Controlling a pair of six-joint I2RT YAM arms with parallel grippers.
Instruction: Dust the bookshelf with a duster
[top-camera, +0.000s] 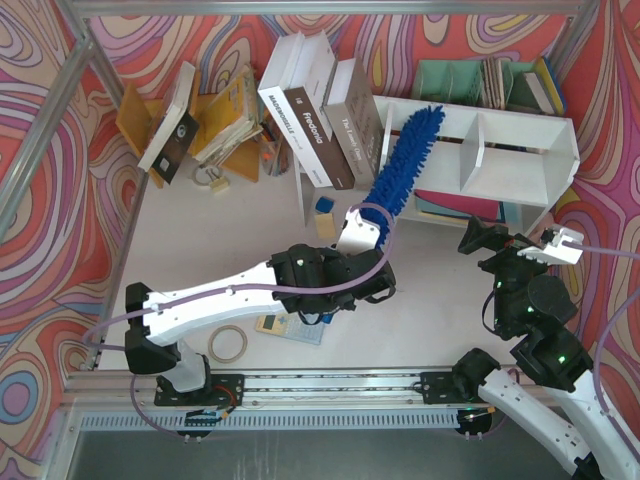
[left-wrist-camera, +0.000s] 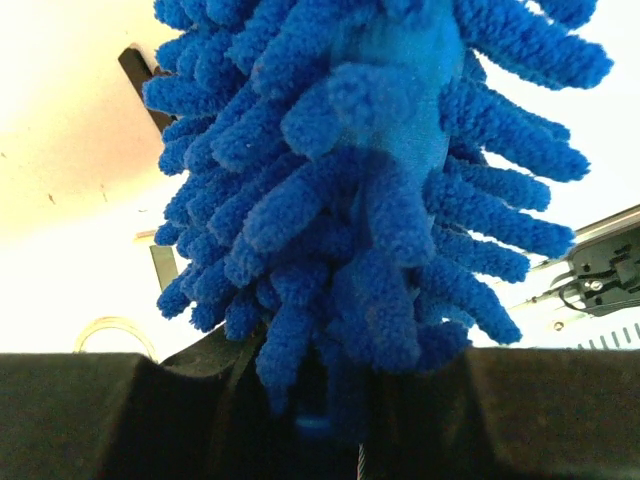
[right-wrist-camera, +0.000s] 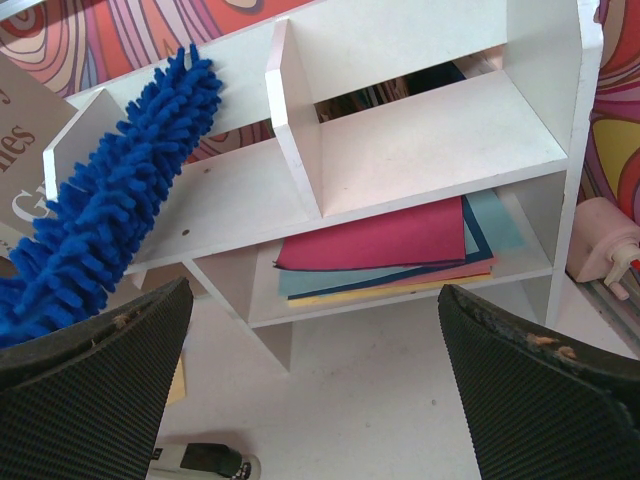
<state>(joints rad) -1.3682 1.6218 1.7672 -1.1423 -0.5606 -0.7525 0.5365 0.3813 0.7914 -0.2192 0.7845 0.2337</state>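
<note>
The duster (top-camera: 405, 155) lies slanted across the bookshelf's (top-camera: 520, 165) left upper compartment, its fluffy head reaching the back edge. Its handle end is clamped in the left pincer (top-camera: 362, 230), just in front of the bookshelf's left end. The right pincer (right-wrist-camera: 315, 395) hangs spread wide and empty before the bookshelf's right half. Coloured sheets (right-wrist-camera: 385, 245) lie stacked on the bookshelf's lower level. Leaning books (top-camera: 320, 115) stand on the desk (top-camera: 430, 300), just left of the bookshelf.

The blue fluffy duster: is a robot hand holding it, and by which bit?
Yes. The left gripper holds the duster by its bottom end, just under the fluffy head. The right gripper is open and empty.
</note>
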